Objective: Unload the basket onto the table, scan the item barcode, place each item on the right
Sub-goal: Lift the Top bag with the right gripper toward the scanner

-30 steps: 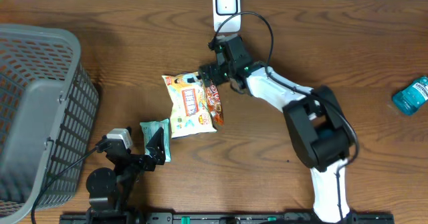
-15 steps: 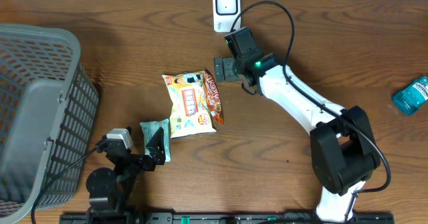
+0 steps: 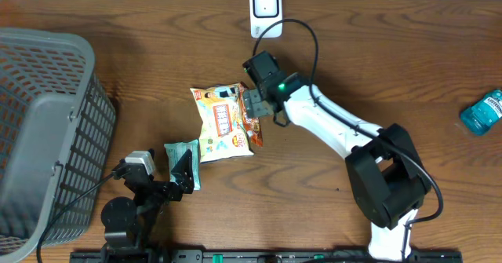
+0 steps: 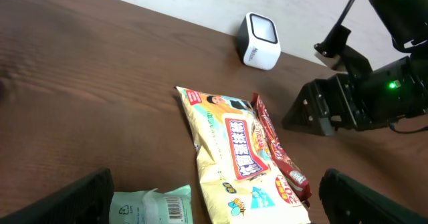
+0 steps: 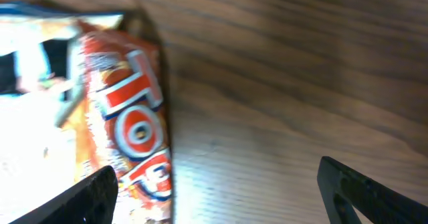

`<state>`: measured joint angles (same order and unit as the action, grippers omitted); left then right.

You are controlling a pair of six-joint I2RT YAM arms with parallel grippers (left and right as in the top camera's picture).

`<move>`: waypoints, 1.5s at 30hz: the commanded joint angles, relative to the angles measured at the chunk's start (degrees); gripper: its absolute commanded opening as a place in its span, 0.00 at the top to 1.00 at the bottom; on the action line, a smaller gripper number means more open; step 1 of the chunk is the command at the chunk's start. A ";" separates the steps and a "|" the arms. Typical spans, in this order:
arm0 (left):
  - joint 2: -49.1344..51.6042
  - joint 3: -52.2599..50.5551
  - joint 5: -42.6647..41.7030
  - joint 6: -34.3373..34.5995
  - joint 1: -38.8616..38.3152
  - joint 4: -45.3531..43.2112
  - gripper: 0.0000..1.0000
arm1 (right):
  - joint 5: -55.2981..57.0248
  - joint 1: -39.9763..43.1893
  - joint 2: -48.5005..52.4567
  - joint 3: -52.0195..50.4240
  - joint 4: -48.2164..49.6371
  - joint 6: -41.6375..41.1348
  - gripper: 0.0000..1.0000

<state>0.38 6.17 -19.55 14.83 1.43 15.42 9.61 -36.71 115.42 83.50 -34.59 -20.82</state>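
Nearest, the left gripper (image 3: 179, 180) is resting with jaws apart beside a teal packet (image 3: 179, 149). Mid-table, the right gripper (image 3: 251, 104) is hovering over the red snack pack (image 3: 252, 123), jaws spread and holding nothing. This is probably the pickup step. The next move calls for closing on the pack, then presenting its barcode to the far scanner (image 3: 266, 10).

Right wrist view: I get a blurred picture throughout. Print on the red bar wrapper (image 5: 134, 124) is unreadable to me, and the bottom edge cuts the wrapper off. Left wrist view: the bottom edge cuts the green packet (image 4: 150, 207); its barcode (image 4: 175, 209) is too small to read. Overhead: the left edge crops the basket (image 3: 47, 129).
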 commanded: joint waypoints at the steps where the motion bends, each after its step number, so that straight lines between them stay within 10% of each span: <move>1: -0.15 -0.61 -0.09 -0.13 -0.13 1.31 0.02 | 0.70 -2.12 0.52 -0.02 0.09 -0.37 0.10; 20: -0.15 -0.61 -0.09 -0.11 -0.13 1.33 0.02 | -5.66 -5.64 2.29 -0.04 4.37 0.81 0.04; 45: -0.15 -0.61 -0.09 -0.11 -0.13 2.29 0.02 | 0.57 -4.26 6.32 -0.07 4.50 4.17 0.21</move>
<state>0.38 6.24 -19.53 14.83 1.43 15.88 8.36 -41.80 120.27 83.53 -28.95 -17.34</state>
